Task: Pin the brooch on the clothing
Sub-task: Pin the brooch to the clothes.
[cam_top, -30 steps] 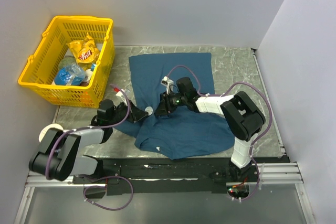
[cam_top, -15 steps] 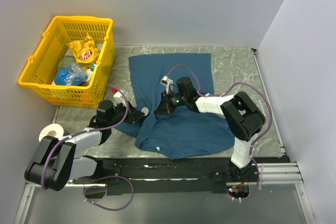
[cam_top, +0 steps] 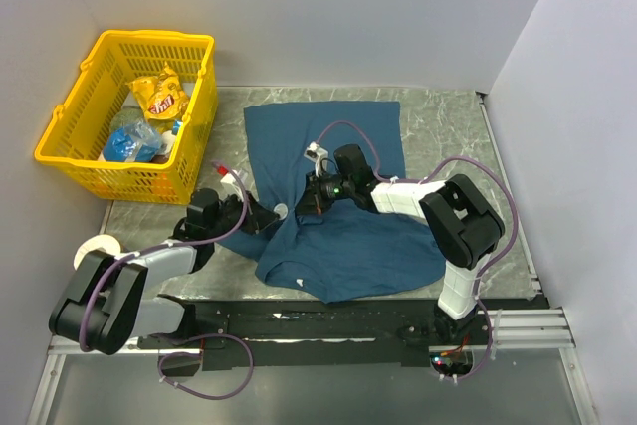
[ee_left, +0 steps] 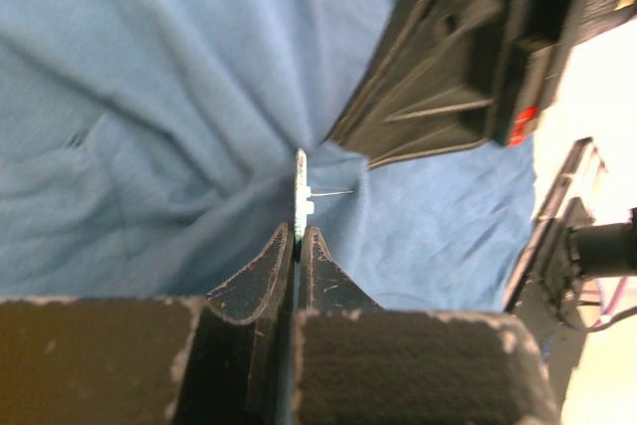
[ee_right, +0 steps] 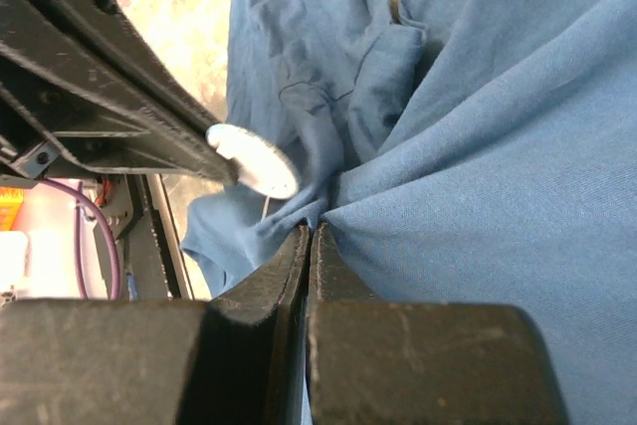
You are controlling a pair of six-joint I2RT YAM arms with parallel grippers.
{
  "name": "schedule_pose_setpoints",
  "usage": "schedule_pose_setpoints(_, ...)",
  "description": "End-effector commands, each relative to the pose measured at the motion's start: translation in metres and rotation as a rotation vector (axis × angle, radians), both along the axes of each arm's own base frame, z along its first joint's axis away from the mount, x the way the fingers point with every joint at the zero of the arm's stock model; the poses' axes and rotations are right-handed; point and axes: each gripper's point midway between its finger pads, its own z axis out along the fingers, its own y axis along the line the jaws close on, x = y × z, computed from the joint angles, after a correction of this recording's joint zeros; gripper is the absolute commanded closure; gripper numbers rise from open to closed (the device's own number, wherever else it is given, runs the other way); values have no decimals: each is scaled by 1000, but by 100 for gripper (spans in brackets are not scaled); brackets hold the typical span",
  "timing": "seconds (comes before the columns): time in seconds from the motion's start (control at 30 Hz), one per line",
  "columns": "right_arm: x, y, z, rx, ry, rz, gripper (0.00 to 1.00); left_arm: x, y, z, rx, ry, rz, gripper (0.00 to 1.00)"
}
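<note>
The teal-blue clothing (cam_top: 343,241) lies rumpled on the table between the two arms. My left gripper (cam_top: 269,216) is shut on the brooch (cam_top: 281,212), a small pale disc. In the left wrist view the brooch (ee_left: 300,186) shows edge-on above the left gripper (ee_left: 299,233), its thin pin pointing right at the clothing (ee_left: 149,97). My right gripper (cam_top: 302,209) is shut on a raised pinch of fabric. In the right wrist view the right gripper (ee_right: 312,233) grips the clothing (ee_right: 498,146), with the brooch (ee_right: 254,161) just above and left of the fold.
A yellow basket (cam_top: 129,182) with snack bags stands at the back left. A white roll (cam_top: 96,245) lies beside the left arm. Walls close in the table at the back and right. The right gripper's black body (ee_left: 468,57) hangs close beside the brooch.
My right gripper has closed on a pinch of the shirt. The left gripper has stayed nearly in place with the brooch, close to the pinched fold.
</note>
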Motion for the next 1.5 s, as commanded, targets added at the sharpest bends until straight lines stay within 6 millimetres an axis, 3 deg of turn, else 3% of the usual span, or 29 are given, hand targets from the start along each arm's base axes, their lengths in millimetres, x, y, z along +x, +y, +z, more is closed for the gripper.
schedule_pose_setpoints(0.0, 3, 15, 36, 77, -80, 48, 100, -1, -15, 40, -127, -103, -68, 99)
schedule_pose_setpoints(0.13, 2, 15, 39, 85, -87, 45, 100, -1, -19, 42, -152, -99, -83, 99)
schedule_pose_setpoints(0.37, 4, 16, 44, 98, -91, 35, 100, -2, -20, 25, -127, -48, -83, 99)
schedule_pose_setpoints(0.6, 4, 20, 47, 113, -82, 35, 100, -8, -26, 34, -177, -58, -107, 99)
schedule_pose_setpoints(0.87, 5, 23, 51, 110, -79, 28, 100, -6, -33, 23, -127, -33, -106, 99)
schedule_pose_setpoints(0.9, 7, 21, 50, 100, -79, 18, 98, -5, -32, 22, -121, -31, -94, 99)
schedule_pose_setpoints(0.93, 8, 19, 50, 94, -84, 12, 88, -6, -31, 20, -113, -25, -87, 99)
schedule_pose_setpoints(0.97, 9, 17, 50, 82, -89, -2, 70, -5, -30, 19, -103, -28, -82, 99)
schedule_pose_setpoints(1.07, 15, 8, 56, 35, -135, -47, 48, -6, -27, 18, -93, -32, -76, 99)
schedule_pose_setpoints(1.1, 18, 5, 66, 34, -174, -62, 44, -7, -27, 17, -92, -31, -75, 99)
schedule_pose_setpoints(1.17, 26, -4, 67, -11, -196, -115, 35, -7, -26, 18, -94, -38, -73, 99)
schedule_pose_setpoints(1.23, 32, -9, 79, -18, -236, -139, 32, -9, -27, 18, -103, -33, -79, 99)
schedule_pose_setpoints(1.47, 41, -29, 87, -62, -269, -205, 25, -6, -28, 19, -122, -35, -66, 99)
